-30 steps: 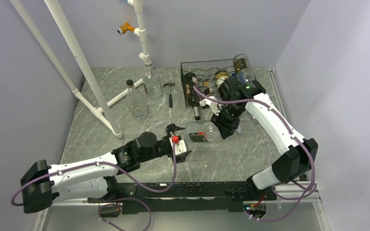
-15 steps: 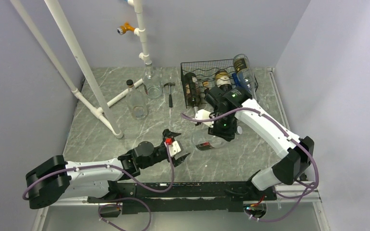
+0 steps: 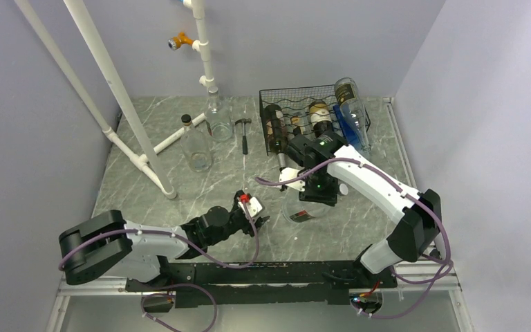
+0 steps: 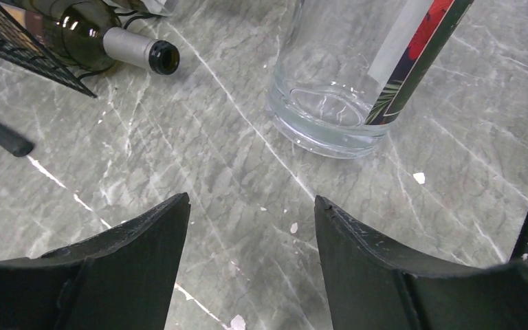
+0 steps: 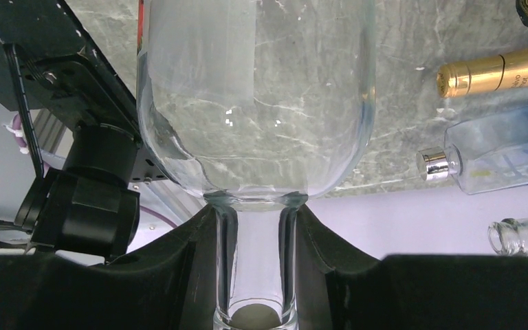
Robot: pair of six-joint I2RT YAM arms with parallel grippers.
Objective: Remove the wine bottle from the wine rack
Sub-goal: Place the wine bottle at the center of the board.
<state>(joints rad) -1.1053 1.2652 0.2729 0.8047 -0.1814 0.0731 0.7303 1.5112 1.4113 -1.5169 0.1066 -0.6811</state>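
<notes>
The right hand (image 5: pixel 258 275) is pressed onto the neck of the clear wine bottle (image 5: pixel 254 103), pinching it just above the shoulder. The bottle is off the rack (image 3: pixel 297 97) and stands neck up over the desk (image 4: pixel 179 137), in front of the rack and between the two arms. From the left wrist view its base looks to be on the stone or just above it; I cannot tell whether it touches.

The left hand (image 4: pixel 251 234) lies low beside the bottle with its fingers spread and nothing between them.

The main risk is the hold. Smooth glass pinched only at the thin neck could slip or swing. If the right hand lets go before the base sits flat, the bottle would probably tip over and roll. The left hand is near enough to knock the base if it moves in carelessly. The right arm also sits close to the necks poking out of the rack and could catch one as it backs away.

The wine bottle looks empty, with the desk showing straight through it. The rack holds a dark bottle (image 4: pixel 89 41) with an open mouth, a gold-capped bottle (image 5: pixel 488 72) and a blue bottle (image 5: pixel 495 161).
</notes>
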